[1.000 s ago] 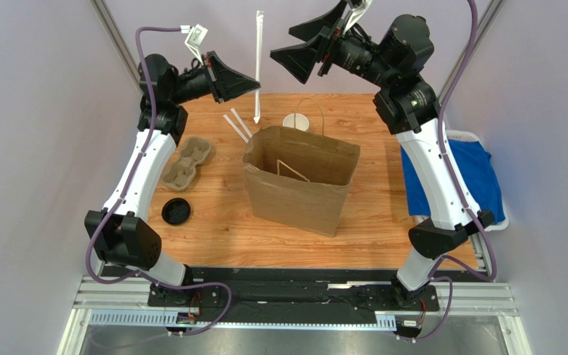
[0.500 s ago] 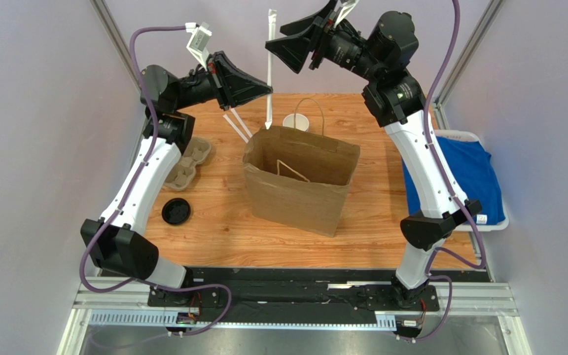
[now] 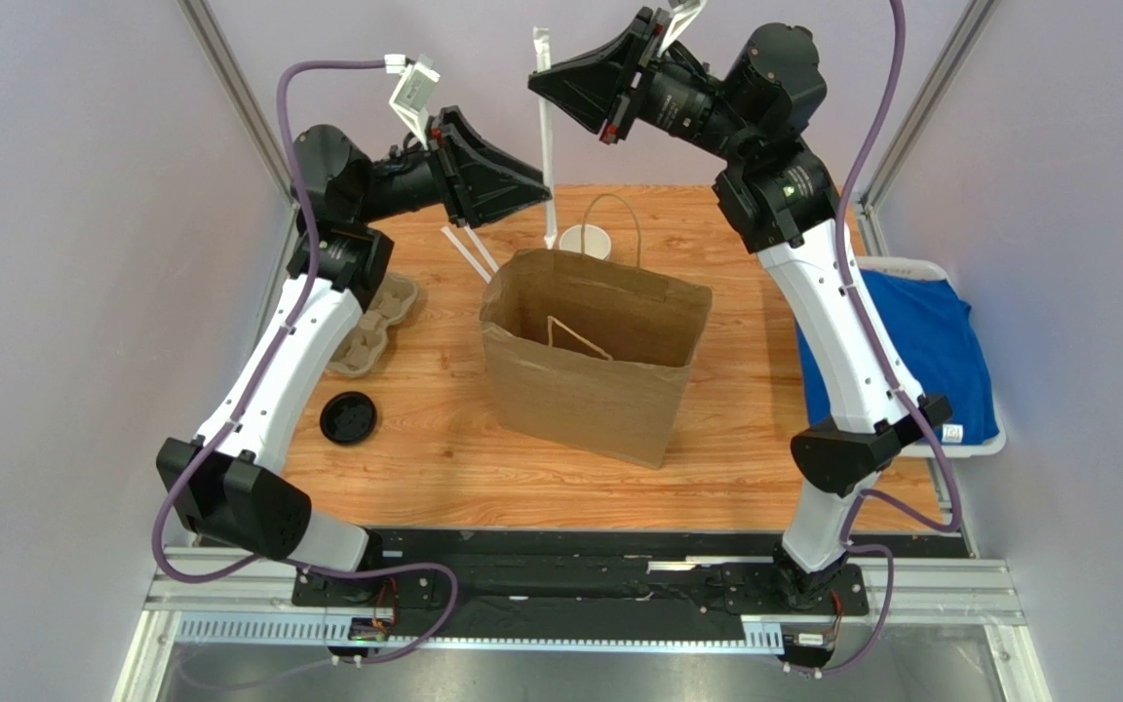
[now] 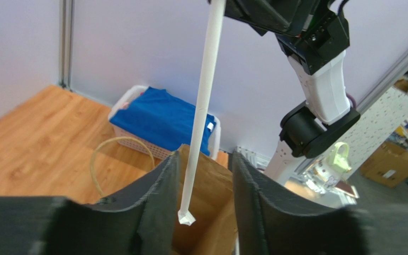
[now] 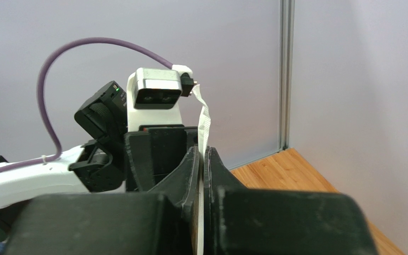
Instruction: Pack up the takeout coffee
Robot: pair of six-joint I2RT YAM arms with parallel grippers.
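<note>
The bag (image 3: 591, 366) stands mouth up at the centre of the surface (image 3: 436, 468). Behind it, near the far edge, stands an open cup (image 3: 584, 242). Left of the cup, two wrapped straws (image 3: 468, 249) lie side by side on the surface. The cup carrier (image 3: 371, 322) lies left of the bag, at the left edge. A lid (image 3: 348, 419) lies in front of the carrier, apart from it. Right of the surface sits a basket (image 3: 916, 268) with a cloth (image 3: 897, 351) in it. A hanging straw (image 3: 544, 146) descends from the right fingers (image 5: 187, 178) above the bag's rear left corner. Its lower end sits in the gap between the left fingers (image 4: 153, 212), over the bag's mouth.
</note>
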